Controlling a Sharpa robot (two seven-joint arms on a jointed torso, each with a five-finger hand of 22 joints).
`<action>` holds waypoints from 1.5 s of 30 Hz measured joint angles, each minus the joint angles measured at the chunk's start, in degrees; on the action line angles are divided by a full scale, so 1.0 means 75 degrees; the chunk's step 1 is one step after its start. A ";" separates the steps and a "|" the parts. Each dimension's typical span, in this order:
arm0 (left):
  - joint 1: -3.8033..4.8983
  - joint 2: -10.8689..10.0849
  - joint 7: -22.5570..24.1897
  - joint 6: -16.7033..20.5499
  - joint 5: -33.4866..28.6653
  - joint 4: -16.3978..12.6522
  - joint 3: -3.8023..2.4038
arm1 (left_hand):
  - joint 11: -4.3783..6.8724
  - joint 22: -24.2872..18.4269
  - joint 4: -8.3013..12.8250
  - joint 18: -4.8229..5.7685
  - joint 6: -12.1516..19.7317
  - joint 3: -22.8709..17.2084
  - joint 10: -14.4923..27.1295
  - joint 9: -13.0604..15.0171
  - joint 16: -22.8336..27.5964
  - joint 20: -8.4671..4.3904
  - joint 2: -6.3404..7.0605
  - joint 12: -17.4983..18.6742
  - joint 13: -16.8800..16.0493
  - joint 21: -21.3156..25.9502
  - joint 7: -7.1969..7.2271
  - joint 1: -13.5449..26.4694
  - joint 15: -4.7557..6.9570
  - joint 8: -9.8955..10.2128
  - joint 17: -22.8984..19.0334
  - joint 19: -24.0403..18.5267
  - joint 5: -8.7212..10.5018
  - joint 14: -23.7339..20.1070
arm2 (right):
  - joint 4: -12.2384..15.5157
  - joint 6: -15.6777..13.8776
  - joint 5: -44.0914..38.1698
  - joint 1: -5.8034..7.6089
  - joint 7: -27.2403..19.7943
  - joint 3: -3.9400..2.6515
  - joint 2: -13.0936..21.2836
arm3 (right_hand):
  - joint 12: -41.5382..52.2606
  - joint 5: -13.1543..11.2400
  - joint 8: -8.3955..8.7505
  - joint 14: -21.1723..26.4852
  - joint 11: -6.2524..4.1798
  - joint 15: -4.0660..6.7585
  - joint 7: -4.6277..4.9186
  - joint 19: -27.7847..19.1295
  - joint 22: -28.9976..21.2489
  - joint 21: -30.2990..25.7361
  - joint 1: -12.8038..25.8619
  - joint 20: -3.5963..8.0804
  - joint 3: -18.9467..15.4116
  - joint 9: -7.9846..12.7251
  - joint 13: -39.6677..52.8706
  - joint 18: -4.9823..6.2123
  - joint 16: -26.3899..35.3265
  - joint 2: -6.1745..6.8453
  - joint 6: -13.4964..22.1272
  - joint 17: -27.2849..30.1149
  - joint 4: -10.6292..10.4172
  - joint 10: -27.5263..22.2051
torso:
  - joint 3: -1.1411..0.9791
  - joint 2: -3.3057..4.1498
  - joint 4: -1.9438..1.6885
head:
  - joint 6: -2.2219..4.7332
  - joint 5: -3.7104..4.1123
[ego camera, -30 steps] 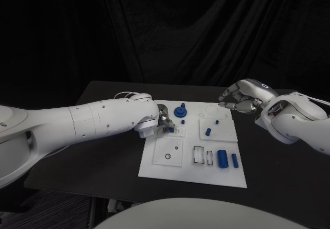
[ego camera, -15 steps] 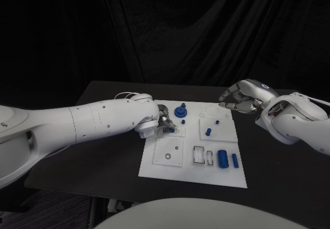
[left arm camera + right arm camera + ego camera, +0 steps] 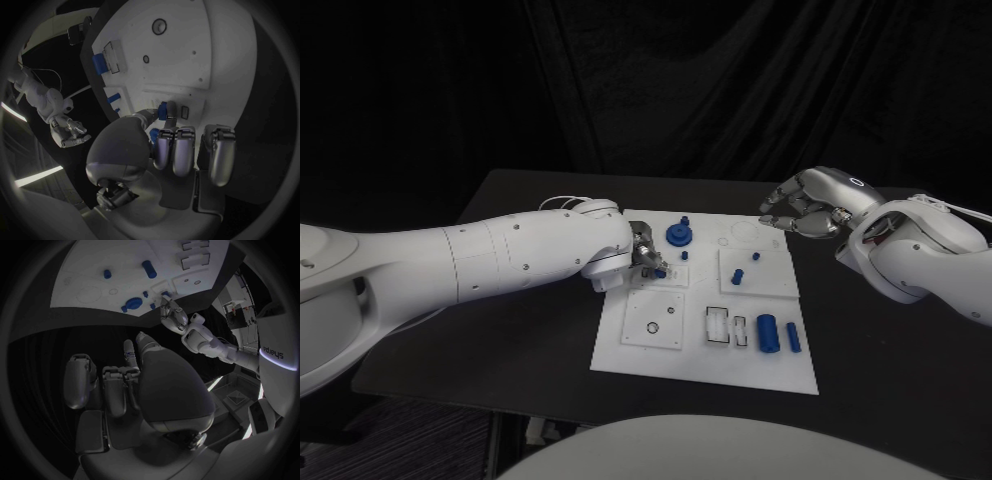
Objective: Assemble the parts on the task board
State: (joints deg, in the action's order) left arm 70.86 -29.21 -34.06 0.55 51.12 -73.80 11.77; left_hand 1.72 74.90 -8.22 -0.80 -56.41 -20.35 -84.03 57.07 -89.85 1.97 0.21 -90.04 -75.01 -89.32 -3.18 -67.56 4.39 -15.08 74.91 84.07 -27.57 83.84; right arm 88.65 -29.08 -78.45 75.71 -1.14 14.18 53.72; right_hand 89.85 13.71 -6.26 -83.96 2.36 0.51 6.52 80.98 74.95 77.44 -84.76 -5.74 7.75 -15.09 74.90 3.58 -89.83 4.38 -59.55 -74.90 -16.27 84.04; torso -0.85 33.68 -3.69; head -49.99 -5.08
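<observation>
left hand (image 3: pixel 640 256) first: reaches in over the left edge of the task board (image 3: pixel 689 355), fingers (image 3: pixel 164 147) curled down, thumb and a finger pinching a small blue part (image 3: pixel 162 110) against the board's upper-left insert. that part stands roughly upright between the fingertips, its long axis pointing into the board, so the coming move looks like a straight press downward. next along, a blue knob (image 3: pixel 678 236) stands just beside the left hand, toward the far edge. lower right, a blue cylinder (image 3: pixel 766 333) and a slimmer blue pin (image 3: pixel 792 336) lie side by side, long axes running near to far. right hand (image 3: pixel 808 210) hovers off the board's far-right corner above the counter (image 3: pixel 531 330), fingers curled in, holding nothing, well apart from every part; left hand is nearer.
</observation>
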 measured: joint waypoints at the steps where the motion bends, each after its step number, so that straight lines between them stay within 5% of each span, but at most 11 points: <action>1: -0.0003 -0.0003 0.0006 0.0009 0.0000 -0.0002 -0.0001 | 0.0000 0.0000 0.0000 0.0000 0.0000 0.0000 0.0000 0.0003 0.0000 0.0000 0.0000 0.0000 0.0000 0.0000 0.0000 0.0000 0.0000 0.0000 0.0000 0.0000 0.0001 0.0000 | -0.0003 0.0001 0.0000 -0.0001 0.0001 0.0000 -0.0002 | 0.0000 0.0000 0.0000 0.0000 0.0000 0.0000 0.0000 0.0000 0.0000 0.0000 0.0000 0.0000 0.0000 0.0000 0.0000 0.0000 0.0000 0.0000 0.0000 0.0000 0.0000 0.0000 | 0.0001 0.0000 -0.0001 | 0.0000 0.0001; 6: -0.0010 -0.0006 0.0016 0.0020 0.0001 -0.0003 -0.0001 | 0.0000 0.0000 -0.0039 -0.0001 -0.0001 -0.0039 0.0000 0.0030 0.0000 0.0000 -0.0053 0.0000 0.0000 0.0049 0.0000 0.0053 0.0000 0.0000 0.0000 0.0000 0.0199 0.0000 | -0.0009 0.0005 0.0000 -0.0005 0.0003 0.0000 -0.0010 | 0.0000 0.0000 0.0000 0.0000 0.0000 0.0000 0.0000 0.0000 0.0000 0.0000 0.0000 0.0000 0.0000 0.0000 0.0000 0.0000 0.0000 0.0000 0.0000 0.0000 0.0000 0.0000 | 0.0001 -0.0001 -0.0001 | 0.0000 -0.0014; 11: -0.0031 -0.0001 0.0017 0.0023 0.0013 0.0012 -0.0002 | 0.0000 0.0000 -0.0281 -0.0001 -0.0121 0.0113 0.0000 0.0106 0.0000 0.0000 -0.0135 0.0000 0.0000 0.0069 0.0124 0.0493 0.0000 0.0137 0.0000 0.0000 0.1741 0.0000 | -0.0010 0.0011 0.0000 -0.0009 0.0006 0.0000 -0.0013 | 0.0000 0.0000 0.0000 0.0000 0.0000 0.0000 0.0000 0.0000 0.0000 0.0000 0.0000 0.0000 0.0000 0.0003 0.0000 0.0000 0.0000 0.0000 0.0000 0.0000 0.0000 0.0000 | 0.0001 -0.0002 -0.0001 | 0.0000 -0.0017; 16: -0.0062 0.0001 0.0012 0.0015 0.0023 0.0021 0.0000 | -0.0068 0.0000 -0.0715 0.0000 -0.0058 0.0547 -0.0013 0.0013 0.0000 0.0056 -0.0069 0.0000 0.0000 0.0094 0.0053 0.0928 -0.0041 0.0295 0.0000 0.0001 0.2308 0.0041 | -0.0010 0.0018 0.0000 -0.0010 0.0011 0.0000 -0.0013 | 0.0000 0.0000 0.0000 0.0000 0.0000 0.0000 0.0000 0.0000 0.0000 0.0000 0.0000 0.0000 0.0000 0.0007 0.0000 0.0000 0.0000 0.0000 0.0000 0.0000 0.0000 0.0000 | 0.0000 -0.0001 0.0001 | 0.0000 -0.0018; 24: -0.0063 0.0000 0.0014 -0.0072 0.0025 0.0045 -0.0019 | -0.0095 0.0000 -0.1026 0.0001 -0.0097 0.1098 0.0015 -0.0100 0.0000 0.0083 -0.0121 0.0000 0.0000 0.0148 -0.0013 0.1178 -0.0069 0.0505 0.0000 -0.0027 0.2577 0.0014 | -0.0010 0.0039 0.0000 -0.0011 0.0027 0.0000 -0.0007 | 0.0000 0.0000 0.0031 0.0000 0.0000 0.0000 0.0000 0.0000 0.0000 0.0000 -0.0025 0.0000 0.0000 0.0006 0.0000 0.0000 0.0000 -0.0025 0.0000 0.0000 0.0000 0.0000 | -0.0002 0.0000 0.0003 | 0.0000 -0.0012; 37: -0.0070 -0.0084 0.0052 -0.0109 0.0020 0.0008 -0.0027 | -0.0095 0.0000 -0.1108 0.0001 -0.0219 0.1784 0.0015 0.0120 0.0000 0.0110 -0.0356 0.0000 0.0000 0.0148 -0.0001 0.1634 -0.0069 0.0562 0.0000 0.0000 0.2929 0.0014 | 0.0000 0.0065 0.0000 -0.0013 0.0056 0.0000 0.0014 | 0.0000 0.0036 0.0031 0.0000 0.0000 0.0000 0.0000 0.0000 0.0000 0.0000 -0.0030 0.0000 0.0000 0.0005 0.0000 0.0000 0.0000 -0.0030 0.0000 0.0000 0.0000 0.0000 | -0.0002 0.0002 0.0007 | 0.0000 -0.0015; 45: -0.0118 -0.0443 0.0050 0.0097 0.0250 -0.0443 0.0019 | -0.0025 0.0000 -0.1109 0.0001 -0.0409 0.2196 -0.0001 0.0969 0.0000 0.0051 -0.0454 0.0000 0.0000 0.0131 0.0136 0.1536 -0.0020 -0.0057 0.0000 -0.0001 0.2800 0.0022 | 0.0008 0.0067 0.0000 -0.0013 0.0062 0.0000 0.0045 | 0.0000 0.0064 0.0031 0.0000 0.0000 0.0000 0.0000 0.0000 0.0000 0.0000 -0.0030 0.0000 0.0000 0.0005 0.0000 0.0000 0.0000 -0.0030 0.0000 0.0000 0.0000 0.0000 | -0.0002 0.0001 0.0006 | 0.0000 -0.0028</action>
State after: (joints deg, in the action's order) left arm 69.97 -32.53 -33.68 1.28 53.00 -77.12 11.92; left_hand 1.54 74.90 -16.53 -0.79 -59.47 -3.88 -84.04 64.34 -89.85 2.35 -3.19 -90.04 -75.01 -88.34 -2.16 -56.04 4.24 -15.51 74.91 84.06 -6.57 84.01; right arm 88.71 -28.58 -78.44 75.61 -0.68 14.18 54.06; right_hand 89.85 14.20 -6.03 -83.96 2.36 0.51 6.52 80.98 74.95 77.43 -84.99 -5.74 7.75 -15.05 74.90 3.58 -89.83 4.15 -59.55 -74.90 -16.27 84.04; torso -0.87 33.70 -3.64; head -49.99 -5.29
